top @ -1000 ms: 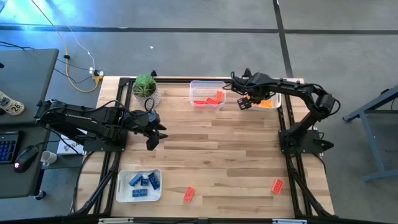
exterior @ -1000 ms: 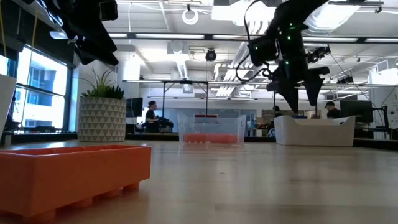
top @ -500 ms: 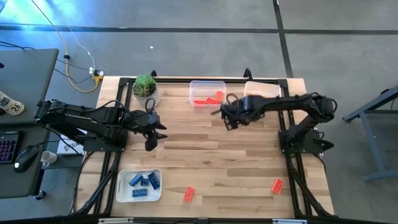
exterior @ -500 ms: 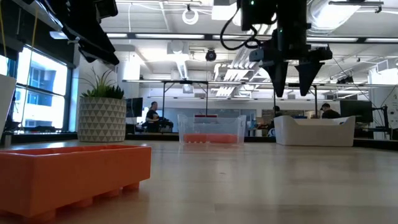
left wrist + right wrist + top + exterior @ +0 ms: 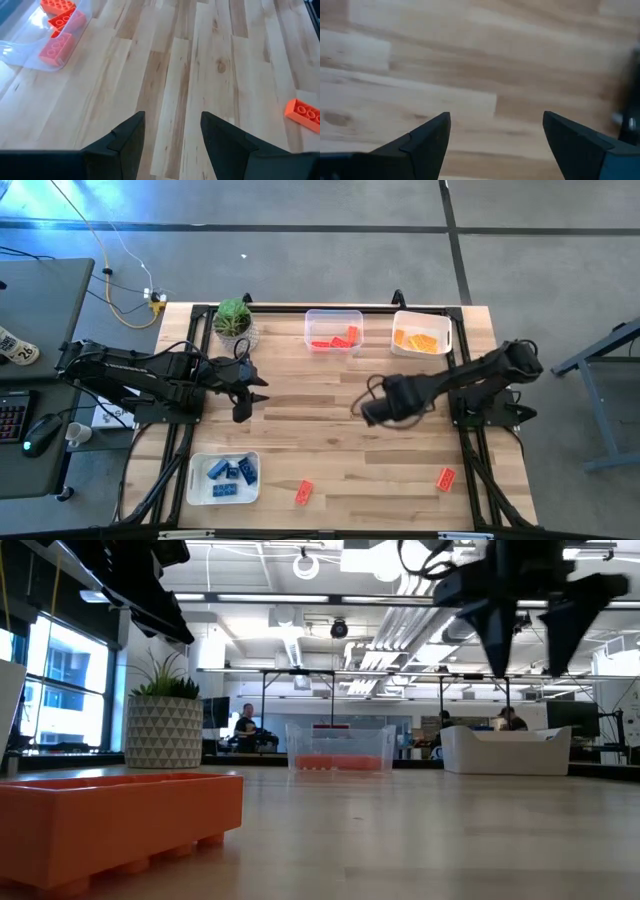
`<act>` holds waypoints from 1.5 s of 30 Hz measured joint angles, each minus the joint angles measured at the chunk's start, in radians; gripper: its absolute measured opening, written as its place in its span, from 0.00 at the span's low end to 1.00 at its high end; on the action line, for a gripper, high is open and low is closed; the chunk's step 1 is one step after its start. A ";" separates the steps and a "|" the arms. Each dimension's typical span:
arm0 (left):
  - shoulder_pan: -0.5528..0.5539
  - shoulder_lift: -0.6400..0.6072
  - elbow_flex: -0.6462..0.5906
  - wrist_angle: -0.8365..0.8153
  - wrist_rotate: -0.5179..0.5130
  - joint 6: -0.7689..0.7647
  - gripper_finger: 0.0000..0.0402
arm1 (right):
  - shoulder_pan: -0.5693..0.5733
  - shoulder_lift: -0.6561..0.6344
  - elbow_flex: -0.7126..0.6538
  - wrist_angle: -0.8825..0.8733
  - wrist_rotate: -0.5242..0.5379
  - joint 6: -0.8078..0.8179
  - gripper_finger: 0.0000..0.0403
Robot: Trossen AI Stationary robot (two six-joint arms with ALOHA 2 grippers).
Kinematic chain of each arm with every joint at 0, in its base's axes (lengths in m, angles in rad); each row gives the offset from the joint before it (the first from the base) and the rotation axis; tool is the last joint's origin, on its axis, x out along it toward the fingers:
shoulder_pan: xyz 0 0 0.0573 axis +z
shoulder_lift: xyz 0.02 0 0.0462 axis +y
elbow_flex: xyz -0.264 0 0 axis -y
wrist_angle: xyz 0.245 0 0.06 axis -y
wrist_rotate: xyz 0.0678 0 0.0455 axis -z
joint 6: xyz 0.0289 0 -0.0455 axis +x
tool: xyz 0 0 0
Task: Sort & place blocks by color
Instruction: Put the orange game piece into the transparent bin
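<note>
Altogether we count two red blocks loose on the worktop (image 5: 330, 430), one (image 5: 303, 492) near the front edge and one (image 5: 445, 476) at front right. Three trays hold the rest: blue (image 5: 230, 471), red (image 5: 335, 339), orange (image 5: 420, 340). The right gripper (image 5: 365, 410) hangs over mid-worktop, fingers spread, empty; the left gripper (image 5: 245, 392), fingers parted, empty.

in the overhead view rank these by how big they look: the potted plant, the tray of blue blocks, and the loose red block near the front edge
1. Tray of blue blocks
2. Potted plant
3. Loose red block
</note>
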 joint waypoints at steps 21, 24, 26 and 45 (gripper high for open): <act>0.000 0.000 0.000 0.000 0.000 0.032 0.45 | 0.429 0.000 0.000 -0.171 -0.097 0.693 0.76; 0.000 0.000 0.000 0.000 0.000 0.032 0.45 | 0.438 0.000 0.000 -0.223 -0.131 0.695 0.76; 0.000 0.000 0.000 0.000 -0.001 0.032 0.45 | 0.442 0.000 0.000 -0.248 -0.141 0.690 0.76; 0.000 0.000 0.000 0.002 -0.029 0.006 0.45 | 0.484 -0.079 -0.247 0.060 -0.263 0.682 0.76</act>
